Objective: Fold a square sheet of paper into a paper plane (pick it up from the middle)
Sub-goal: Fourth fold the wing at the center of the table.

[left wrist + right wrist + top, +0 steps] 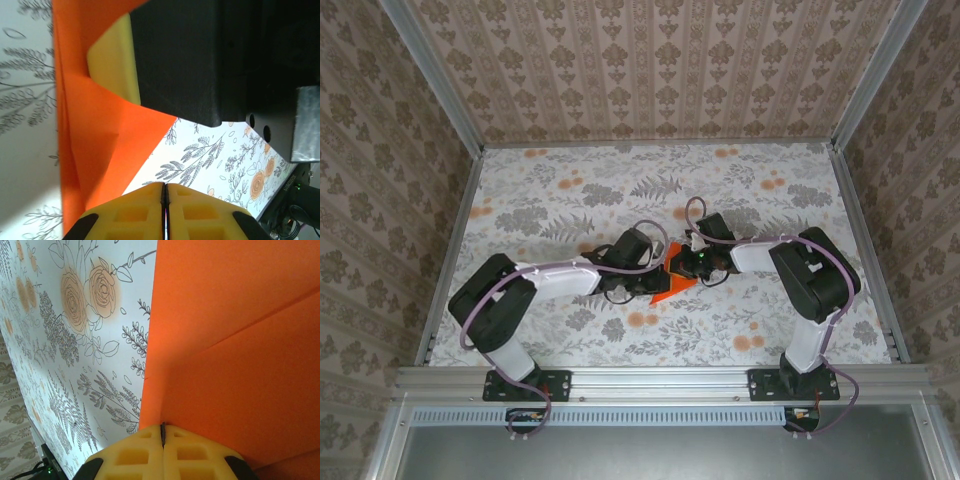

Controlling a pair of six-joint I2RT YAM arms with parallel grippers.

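No legible text, labels, numbers or brand marks on anything I can see. Only candidate: a faint pale marking on the slanted black bar point(283, 186) at the lower right of my left wrist view. It's too small and blurred to read.
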